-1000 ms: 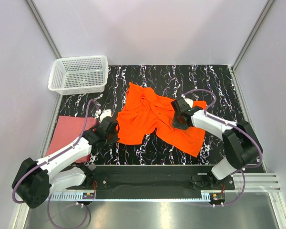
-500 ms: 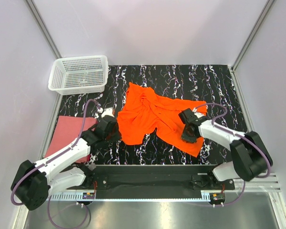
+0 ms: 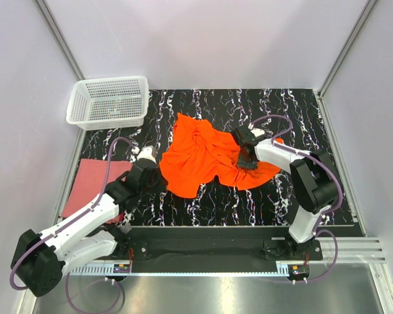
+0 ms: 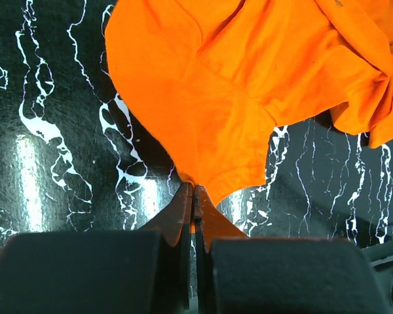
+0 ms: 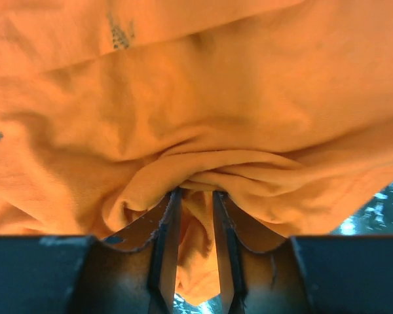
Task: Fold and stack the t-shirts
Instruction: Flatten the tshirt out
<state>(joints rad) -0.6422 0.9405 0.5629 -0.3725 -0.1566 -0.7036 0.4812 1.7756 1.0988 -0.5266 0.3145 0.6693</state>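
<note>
The left gripper clamps the orange t-shirt (image 3: 196, 154) by its near edge; the right gripper (image 5: 195, 197) is opening at a fold.

**Arm finish**
Left arm (image 3: 85, 219) and right arm (image 3: 278, 154): white links, black joints, purple cables (image 3: 272, 117). Left gripper (image 4: 194, 191) and right gripper (image 5: 195, 196): black housings.

One orange t-shirt (image 3: 196, 160), one pink-red t-shirt (image 3: 88, 180), one basket (image 3: 109, 103), two arms (image 3: 85, 219) (image 3: 281, 156).

We see a white mesh basket (image 3: 109, 80) sitting at the far left corner of a black table (image 3: 249, 108) veined with white. Pale walls (image 3: 203, 39) enclose it, and a metal rail (image 3: 203, 268) runs along the near side.
</note>
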